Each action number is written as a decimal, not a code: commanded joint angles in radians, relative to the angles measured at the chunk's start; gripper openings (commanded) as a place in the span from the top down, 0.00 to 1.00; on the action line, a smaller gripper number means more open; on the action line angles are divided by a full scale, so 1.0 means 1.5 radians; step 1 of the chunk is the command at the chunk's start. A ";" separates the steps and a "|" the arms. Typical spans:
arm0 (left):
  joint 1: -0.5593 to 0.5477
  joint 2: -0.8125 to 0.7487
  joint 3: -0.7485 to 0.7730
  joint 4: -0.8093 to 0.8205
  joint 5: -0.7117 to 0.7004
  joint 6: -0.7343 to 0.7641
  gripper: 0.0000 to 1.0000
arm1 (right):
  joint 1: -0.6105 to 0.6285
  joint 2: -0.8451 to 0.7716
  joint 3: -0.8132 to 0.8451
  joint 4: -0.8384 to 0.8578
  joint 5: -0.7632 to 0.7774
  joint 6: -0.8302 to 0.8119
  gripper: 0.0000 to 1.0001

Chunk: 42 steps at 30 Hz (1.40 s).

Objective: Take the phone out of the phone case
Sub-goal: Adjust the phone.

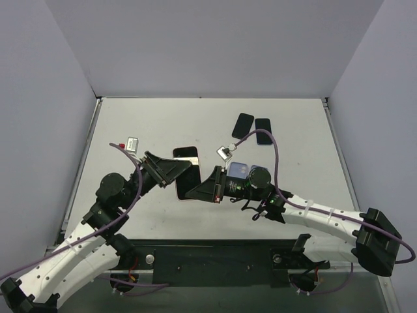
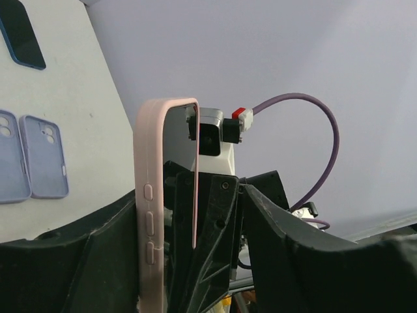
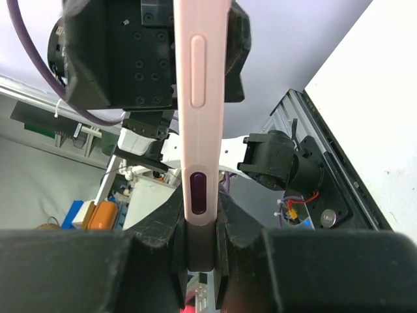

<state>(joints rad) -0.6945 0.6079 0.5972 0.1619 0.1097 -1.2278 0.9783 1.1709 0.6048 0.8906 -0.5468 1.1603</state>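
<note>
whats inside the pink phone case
A phone, its dark screen showing. The pink case covers its back and edges, and the right gripper, clamped on the case, hides one end.

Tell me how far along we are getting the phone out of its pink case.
Done: the cased phone has been picked up. In hand: the right gripper is shut on the edge of the pink case; the left gripper stands open around it. Left: the phone still sits inside the case, so the separation itself hasn't started.
</note>
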 commanded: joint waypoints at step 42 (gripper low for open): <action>0.194 0.150 0.130 0.203 0.463 -0.076 1.00 | -0.049 -0.042 0.116 -0.212 -0.097 -0.110 0.71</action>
<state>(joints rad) -0.3969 0.8524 0.6872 0.4637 0.7776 -1.3369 0.9535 1.1522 0.8017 0.5407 -0.7139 0.9939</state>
